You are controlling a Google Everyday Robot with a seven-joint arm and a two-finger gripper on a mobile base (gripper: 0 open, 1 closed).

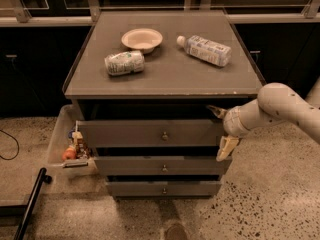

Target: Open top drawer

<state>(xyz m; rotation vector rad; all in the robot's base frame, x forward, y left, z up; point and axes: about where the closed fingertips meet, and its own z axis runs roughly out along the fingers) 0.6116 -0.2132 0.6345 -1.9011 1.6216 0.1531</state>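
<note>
Beside sideways-long top drawer [150,133], end effector [220,131]

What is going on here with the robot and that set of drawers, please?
A one-armed robot is working on the top drawer of a three-drawer cabinet. Its tool is at the right end of that drawer's front, fingers spread open, one above and one below the front, away from the centre knob. On the cabinet sit a bowl, a can on its side and a lying bottle.
</note>
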